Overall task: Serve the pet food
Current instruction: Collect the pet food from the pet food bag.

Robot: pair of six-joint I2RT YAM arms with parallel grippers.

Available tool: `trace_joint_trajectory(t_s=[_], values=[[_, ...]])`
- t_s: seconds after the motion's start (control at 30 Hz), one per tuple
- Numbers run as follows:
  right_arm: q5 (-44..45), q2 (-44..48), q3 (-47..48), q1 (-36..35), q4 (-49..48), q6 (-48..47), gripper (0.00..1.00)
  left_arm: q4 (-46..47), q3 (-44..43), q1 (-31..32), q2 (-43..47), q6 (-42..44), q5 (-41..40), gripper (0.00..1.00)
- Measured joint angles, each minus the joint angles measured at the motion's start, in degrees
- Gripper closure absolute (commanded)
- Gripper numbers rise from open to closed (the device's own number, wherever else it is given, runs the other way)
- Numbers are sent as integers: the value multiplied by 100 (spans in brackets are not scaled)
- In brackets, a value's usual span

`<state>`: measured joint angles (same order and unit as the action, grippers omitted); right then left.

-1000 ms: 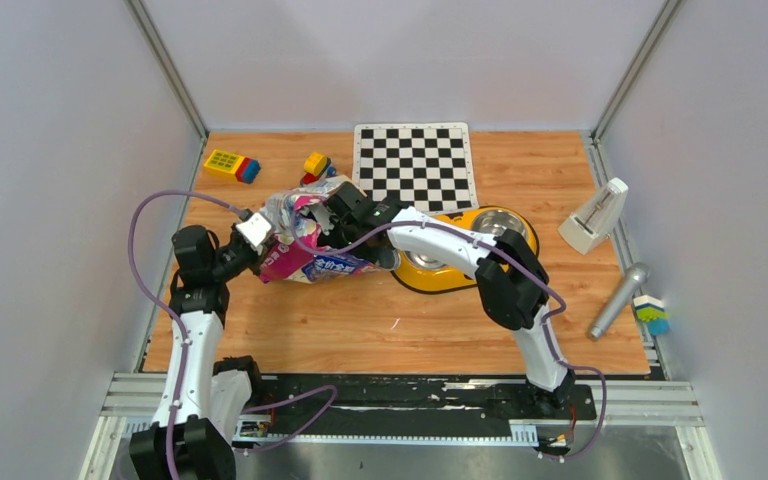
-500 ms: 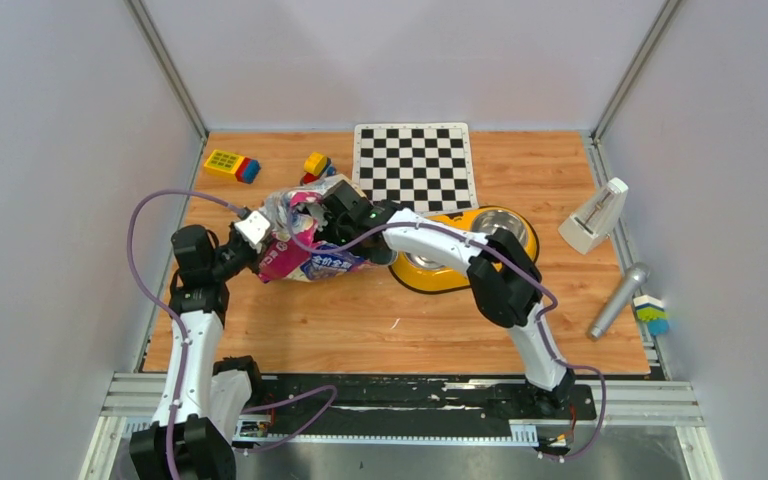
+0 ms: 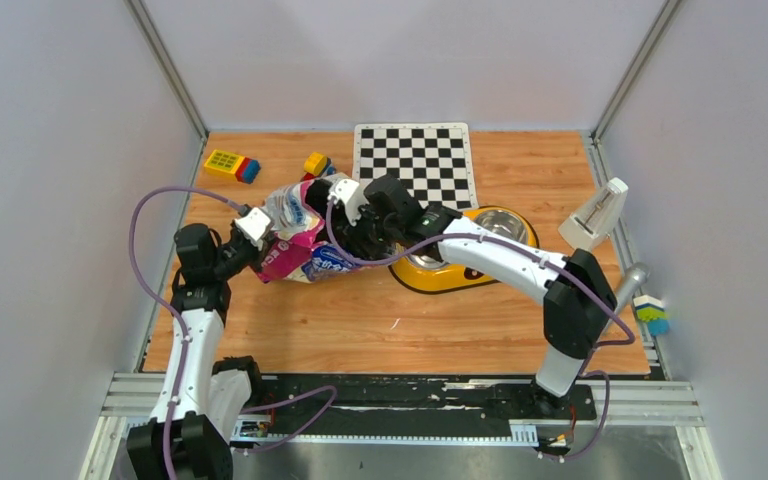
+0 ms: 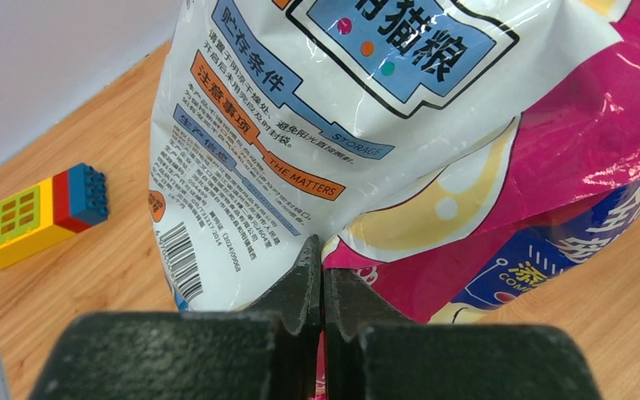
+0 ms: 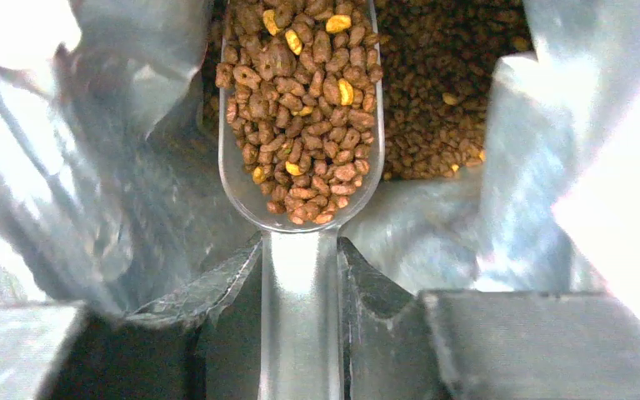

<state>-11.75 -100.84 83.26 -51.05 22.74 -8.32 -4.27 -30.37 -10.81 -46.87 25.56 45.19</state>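
The bag (image 3: 305,235) lies left of centre on the table (image 3: 360,320), with the double bowl (image 3: 440,278) just beside it on the right and the board (image 3: 415,165) behind both. In the bag's mouth a scoop (image 5: 300,275) holds kibble (image 5: 300,108); blocks (image 3: 232,165) sit behind the bag, to its left.

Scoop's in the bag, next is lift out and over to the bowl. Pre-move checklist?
1. Scoop filled with kibble: ok.
2. Right gripper shut on scoop handle: ok.
3. Left gripper pinching bag edge: ok.
4. Bag mouth open on both sides of scoop: ok.
5. Bowl upright beside bag: ok.
6. Near cup free to fill: cannot tell, right arm partly covers it.
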Motion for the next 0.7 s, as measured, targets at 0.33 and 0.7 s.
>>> trace_joint_trajectory(t_s=[0.33, 0.7], values=[[-31, 522, -254, 90, 299, -195, 100, 127, 0, -4, -52, -68, -177, 100], [-15, 1346, -378, 118, 555, -424, 100, 138, 0, -4, -59, -72, -179, 100]])
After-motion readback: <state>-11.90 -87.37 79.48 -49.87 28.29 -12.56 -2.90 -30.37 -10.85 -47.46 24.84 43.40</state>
